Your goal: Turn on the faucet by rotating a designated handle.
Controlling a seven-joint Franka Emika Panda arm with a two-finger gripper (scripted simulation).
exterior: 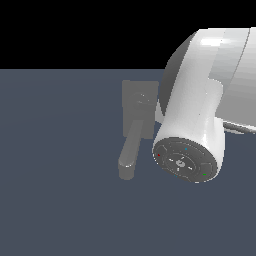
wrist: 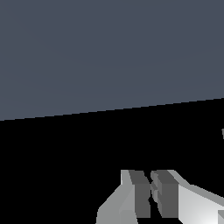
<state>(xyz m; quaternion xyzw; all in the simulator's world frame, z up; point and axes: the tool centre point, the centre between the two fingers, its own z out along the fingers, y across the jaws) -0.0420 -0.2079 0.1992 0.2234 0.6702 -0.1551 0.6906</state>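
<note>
The dull grey faucet (exterior: 136, 115) stands on the floor in the exterior view. It has a flat back plate (exterior: 131, 95), a round hub (exterior: 142, 98) and a thick rounded spout (exterior: 131, 150) reaching toward the camera. The thin bar handle does not show; the white arm is just right of the plate. My gripper is hidden behind the arm in the exterior view. In the wrist view my gripper (wrist: 151, 176) shows its two dark fingers (wrist: 140, 192) nearly together with nothing between them. The faucet is out of the wrist view.
The large white arm link (exterior: 200, 110) with its round end cap (exterior: 185, 160) fills the exterior view's right, close beside the faucet. Flat grey-blue floor (exterior: 60, 175) surrounds the faucet; the wrist view shows floor (wrist: 109, 52), black background and my gripper's fingers.
</note>
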